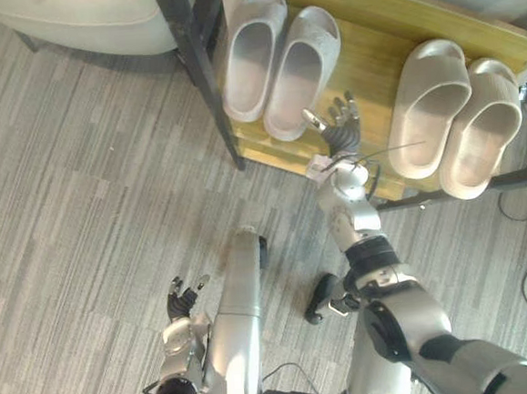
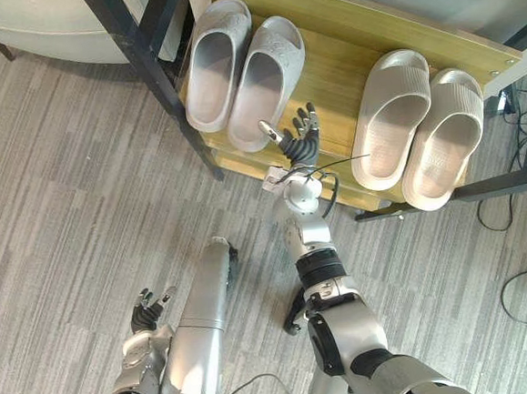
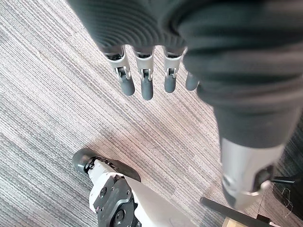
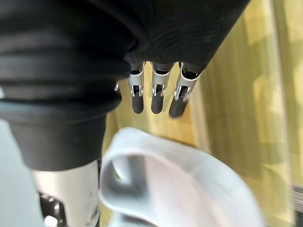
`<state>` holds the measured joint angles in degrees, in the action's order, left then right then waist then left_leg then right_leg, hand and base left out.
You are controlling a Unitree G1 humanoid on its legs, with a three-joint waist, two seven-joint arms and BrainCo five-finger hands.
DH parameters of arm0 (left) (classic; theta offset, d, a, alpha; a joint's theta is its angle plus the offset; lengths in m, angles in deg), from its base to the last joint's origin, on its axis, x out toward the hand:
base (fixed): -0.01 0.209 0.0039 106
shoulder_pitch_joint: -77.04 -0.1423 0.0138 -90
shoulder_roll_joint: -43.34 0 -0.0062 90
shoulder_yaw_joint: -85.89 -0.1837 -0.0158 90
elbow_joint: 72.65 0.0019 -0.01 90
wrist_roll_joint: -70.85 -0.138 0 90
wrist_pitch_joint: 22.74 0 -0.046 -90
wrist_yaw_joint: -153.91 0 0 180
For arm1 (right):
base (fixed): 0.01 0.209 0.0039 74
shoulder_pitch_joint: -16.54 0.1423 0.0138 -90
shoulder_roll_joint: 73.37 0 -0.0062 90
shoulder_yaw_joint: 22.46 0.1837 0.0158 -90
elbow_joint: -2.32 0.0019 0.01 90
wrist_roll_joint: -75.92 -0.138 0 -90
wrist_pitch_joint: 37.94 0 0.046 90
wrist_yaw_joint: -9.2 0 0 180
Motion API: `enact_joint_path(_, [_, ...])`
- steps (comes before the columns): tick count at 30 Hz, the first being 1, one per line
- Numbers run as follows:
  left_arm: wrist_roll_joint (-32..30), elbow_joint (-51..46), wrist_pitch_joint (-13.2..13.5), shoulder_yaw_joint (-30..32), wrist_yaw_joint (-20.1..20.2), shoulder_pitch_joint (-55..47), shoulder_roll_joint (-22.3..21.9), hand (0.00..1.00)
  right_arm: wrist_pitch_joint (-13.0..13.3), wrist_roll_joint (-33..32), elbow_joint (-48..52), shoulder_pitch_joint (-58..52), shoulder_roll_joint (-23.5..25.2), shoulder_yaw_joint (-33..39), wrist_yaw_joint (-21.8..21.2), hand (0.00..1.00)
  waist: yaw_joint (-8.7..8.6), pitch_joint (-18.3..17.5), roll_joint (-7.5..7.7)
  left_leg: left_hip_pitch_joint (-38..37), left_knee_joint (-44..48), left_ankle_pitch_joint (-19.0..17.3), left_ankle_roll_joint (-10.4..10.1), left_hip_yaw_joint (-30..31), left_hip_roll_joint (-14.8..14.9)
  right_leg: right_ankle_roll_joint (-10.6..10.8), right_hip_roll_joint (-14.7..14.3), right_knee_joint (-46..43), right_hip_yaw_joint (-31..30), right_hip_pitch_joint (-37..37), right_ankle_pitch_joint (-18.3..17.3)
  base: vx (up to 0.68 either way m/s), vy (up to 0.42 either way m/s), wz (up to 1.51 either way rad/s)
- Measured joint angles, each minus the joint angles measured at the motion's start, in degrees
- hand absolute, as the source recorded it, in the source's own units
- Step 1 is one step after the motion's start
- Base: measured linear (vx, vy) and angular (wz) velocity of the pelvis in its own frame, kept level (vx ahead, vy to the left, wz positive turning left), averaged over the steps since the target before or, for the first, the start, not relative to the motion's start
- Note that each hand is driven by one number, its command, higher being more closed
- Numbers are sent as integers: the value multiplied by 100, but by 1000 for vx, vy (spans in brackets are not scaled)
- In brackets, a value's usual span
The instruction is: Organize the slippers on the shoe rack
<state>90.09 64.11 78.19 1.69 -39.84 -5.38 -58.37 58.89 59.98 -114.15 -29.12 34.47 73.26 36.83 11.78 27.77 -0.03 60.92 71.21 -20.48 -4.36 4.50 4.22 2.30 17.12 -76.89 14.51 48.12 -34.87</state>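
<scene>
Wooden rack — right robot hand; wrist view catches slipper toe.

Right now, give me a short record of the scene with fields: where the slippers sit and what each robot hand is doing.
shoe rack shelf: wooden board on a black frame
grey slippers: pair, side by side, at the shelf's left end
beige slippers: pair, side by side, on the shelf's right part
right robot hand: open, over the shelf between the two pairs, holding nothing
left robot hand: open, low over the carpet, idle
slippers on the floor: none seen
</scene>
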Motion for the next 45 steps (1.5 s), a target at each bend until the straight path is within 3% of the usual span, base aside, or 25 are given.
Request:
enact_joint_path(7, [4, -69, 3, 24, -11, -71, 2, 0, 2, 133, 1314, -752, -185, -34, 98, 0, -137, 0, 0, -238, -4, -64, 12, -96, 35, 12, -7, 36, -98, -176, 5, 0, 6, -5])
enact_joint_path(12, [7, -181, 2, 127, 13, -293, 16, 0, 153, 508, 1962, -1637, -164, -638, -168, 0, -256, -8, 10, -875, -393, -95, 34, -260, 141, 33, -50, 474, -101, -715, 140, 30, 2, -11])
enact_joint_path(17, [1, -115, 8, -140, 56, -447, 213, 0, 171, 978, 2106, -2741, -220, -1294, -607, 0, -389, 1, 88, -1827, -1366, 167, 15, -397, 131, 34, -131, 1470, -23, -1591, 504, 75, 16, -3])
enact_joint_path(19, [-16, -70, 15, -365, 129, -591, 406, 0, 194, 1134, 1865, -3020, -356, -1557, -944, 0, -502, 4, 168, -2329, -1928, 326, 19, -494, 114, 70, -195, 2061, 11, -2051, 730, 85, 24, -6])
enact_joint_path(23, [-238, 194, -1, -609, 309, -689, 676, 0, 236, 1187, 1127, -3686, -660, -1617, -1379, 0, -564, -43, 390, -3217, -3047, 670, 39, -626, 88, 119, -318, 3227, 76, -2861, 1186, 93, 43, -7])
enact_joint_path(26, [-480, 499, -23, -697, 465, -862, 843, 0, 199, 1632, -99, -4114, -743, -1531, -1623, 0, -668, -396, 587, -3753, -3857, 923, 64, -700, 20, 192, -400, 4132, 194, -3409, 1520, 104, 39, 0])
enact_joint_path(33, [-1124, 836, -156, -710, 662, -1204, 750, 0, -109, 2272, -2665, -4689, -682, -881, -1873, 0, -829, -1334, 490, -4839, -5612, 1524, 131, -709, -233, 403, -539, 6184, 493, -4582, 2313, 158, 24, 8])
enact_joint_path(37, [-1307, 893, -175, -750, 661, -1236, 665, 0, -163, 2226, -3087, -4668, -643, -501, -1897, 0, -867, -1638, 425, -5521, -6660, 1971, 122, -703, -334, 425, -617, 6920, 583, -5125, 2622, 114, -56, 5])
enact_joint_path(40, [-1365, 899, -172, -780, 659, -1247, 594, 0, -182, 2194, -3214, -4694, -637, -332, -1923, 0, -870, -1761, 371, -5991, -7246, 2218, 108, -695, -364, 433, -632, 7071, 632, -5395, 2639, 51, -47, 5])
enact_joint_path(45, [-1465, 542, -174, -1486, 663, -1269, 451, 0, -221, 2016, -3324, -4730, -628, -123, -1921, 0, -899, -1926, 277, -6351, -7715, 2453, 110, -669, -381, 440, -653, 7120, 633, -5550, 2645, 0, 0, 0])
